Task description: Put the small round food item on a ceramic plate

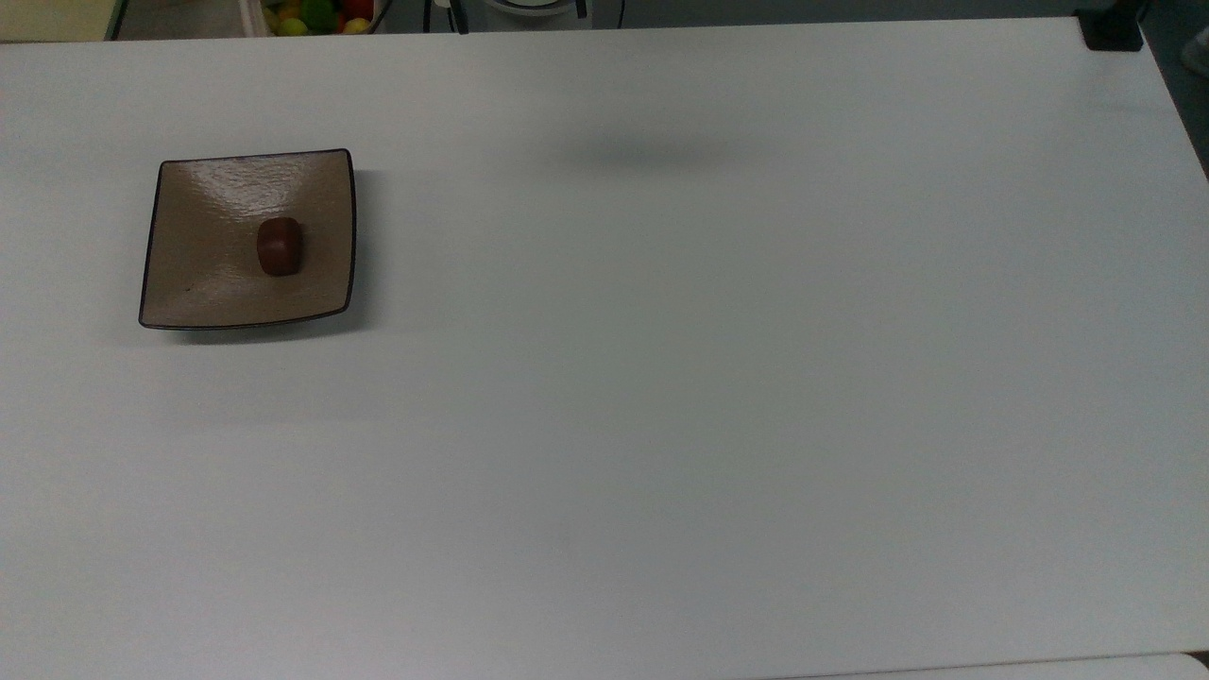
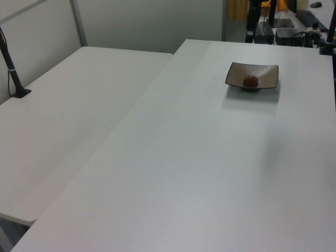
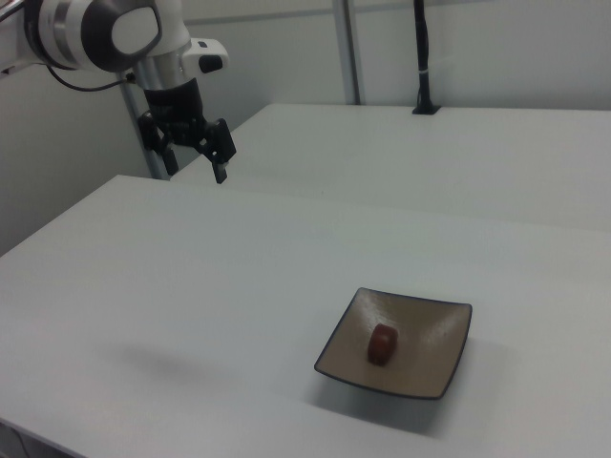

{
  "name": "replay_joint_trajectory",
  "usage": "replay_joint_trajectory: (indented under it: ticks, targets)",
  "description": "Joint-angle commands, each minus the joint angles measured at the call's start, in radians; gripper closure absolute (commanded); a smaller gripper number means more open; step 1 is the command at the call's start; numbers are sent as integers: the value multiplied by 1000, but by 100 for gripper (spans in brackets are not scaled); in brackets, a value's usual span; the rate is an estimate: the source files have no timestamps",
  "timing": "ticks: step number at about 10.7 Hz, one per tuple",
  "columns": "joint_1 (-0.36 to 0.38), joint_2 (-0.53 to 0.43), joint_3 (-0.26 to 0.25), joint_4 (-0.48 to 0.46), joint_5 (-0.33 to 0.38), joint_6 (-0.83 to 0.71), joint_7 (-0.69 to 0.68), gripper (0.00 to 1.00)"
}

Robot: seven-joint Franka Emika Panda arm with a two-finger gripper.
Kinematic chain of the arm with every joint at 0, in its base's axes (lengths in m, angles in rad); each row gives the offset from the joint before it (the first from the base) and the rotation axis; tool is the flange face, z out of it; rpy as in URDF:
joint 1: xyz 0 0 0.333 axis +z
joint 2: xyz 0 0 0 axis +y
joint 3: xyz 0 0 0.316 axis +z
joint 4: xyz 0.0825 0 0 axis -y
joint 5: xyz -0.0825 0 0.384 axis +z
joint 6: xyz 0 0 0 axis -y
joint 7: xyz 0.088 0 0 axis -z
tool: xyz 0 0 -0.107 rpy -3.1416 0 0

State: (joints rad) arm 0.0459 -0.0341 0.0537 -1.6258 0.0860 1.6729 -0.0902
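The small round food item (image 1: 280,246), a dark reddish-brown lump, lies near the middle of the square tan ceramic plate (image 1: 203,274). The plate sits on the white table at the top view's left. The left view shows the lump (image 2: 251,81) on the plate (image 2: 265,71) at the far right. In the right view the lump (image 3: 383,343) rests on the plate (image 3: 434,367) in the foreground. My gripper (image 3: 196,164) hangs high above the table at the right view's upper left, far from the plate. It is open with nothing between its fingers.
A bowl of yellow, green and red fruit pieces (image 1: 316,14) sits past the table's far edge. A black clamp (image 1: 1113,33) stands at the top view's top-right corner. A second white table (image 2: 63,121) with a black post (image 2: 13,73) adjoins this one.
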Motion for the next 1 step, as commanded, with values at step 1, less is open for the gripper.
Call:
replay_joint_trajectory:
  ticks: [1]
  targets:
    - [8,-33,-8,-34,17,16,7,0]
